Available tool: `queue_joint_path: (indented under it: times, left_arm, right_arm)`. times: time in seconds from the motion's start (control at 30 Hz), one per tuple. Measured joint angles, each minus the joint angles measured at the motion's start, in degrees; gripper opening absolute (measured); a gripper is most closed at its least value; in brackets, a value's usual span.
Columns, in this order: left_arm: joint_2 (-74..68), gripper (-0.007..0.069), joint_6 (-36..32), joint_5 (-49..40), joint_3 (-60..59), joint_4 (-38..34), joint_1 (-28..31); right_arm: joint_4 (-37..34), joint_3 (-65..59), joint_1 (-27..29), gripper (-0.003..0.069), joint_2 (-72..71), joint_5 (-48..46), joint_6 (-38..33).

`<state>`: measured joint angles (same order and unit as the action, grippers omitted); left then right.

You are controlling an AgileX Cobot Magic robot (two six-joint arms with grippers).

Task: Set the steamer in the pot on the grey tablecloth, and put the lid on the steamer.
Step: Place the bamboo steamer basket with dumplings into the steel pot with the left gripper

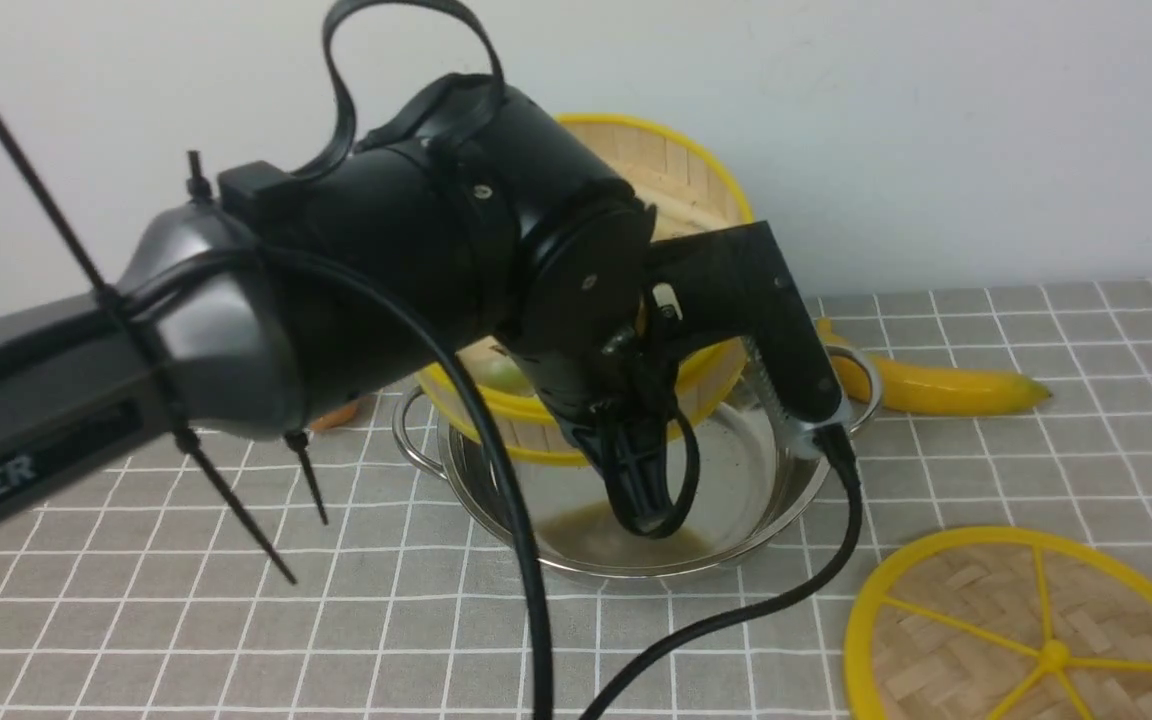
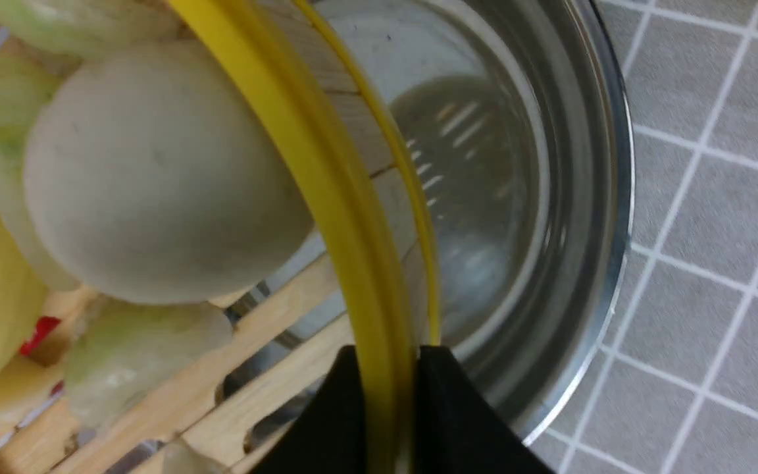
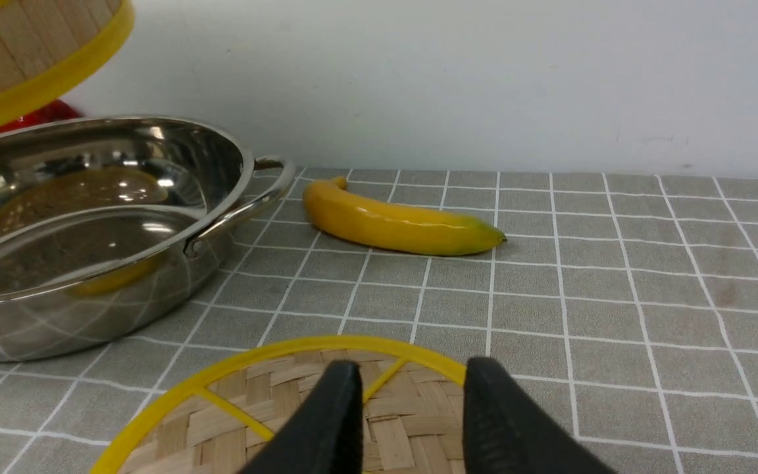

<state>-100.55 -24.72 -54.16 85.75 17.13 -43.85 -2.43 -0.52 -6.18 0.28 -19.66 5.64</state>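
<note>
Clamped shut, my left gripper [image 2: 385, 368] pinches the yellow rim of the steamer [image 2: 339, 197], 1 jaw inside the wall and 1 outside. The steamer hangs tilted above the pot [image 1: 776, 480], which stands on the grey tablecloth [image 1: 1036, 400]. My right gripper [image 3: 412, 368] hovers over the lid [image 3: 274, 408], jaws partly apart with nothing between them. The lid lies flat on the cloth, to the right of the pot.

To do this step well, I judge that I should level the basket first. A pale bun [image 2: 155, 171] and the green dumplings [image 2: 142, 349] lie loose on the slats and could roll. Then I should centre it over the pot, which looks wide enough to clear it all round. After that I would lower it slowly until it rests, and only then let go.

From the front, my left arm [image 1: 236, 330] covers most of the steamer and the middle of the pot, so I cannot tell whether the low edge touches the steel. The right wrist view shows only 1 corner of the basket, clear above the pot. A brownish patch on the pot's floor may be a reflection; I cannot say. The food in the left wrist view is close, blurred and cut off.
</note>
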Motion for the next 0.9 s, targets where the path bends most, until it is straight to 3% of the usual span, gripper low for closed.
queue_joint_path:
  times: [0.47, 0.9]
  left_arm:
    - [-8.14, 0.0064, -2.37, 6.81, 0.52, -2.45, 0.36]
    - [-11.51, 0.0064, -3.02, 6.23, 0.52, -5.98, 2.56]
  right_arm:
    - [0.00, 0.00, 0.00, 0.0240, 0.00, 0.00, 0.00]
    - [0.00, 0.00, 0.00, 0.0240, 0.00, 0.00, 0.00]
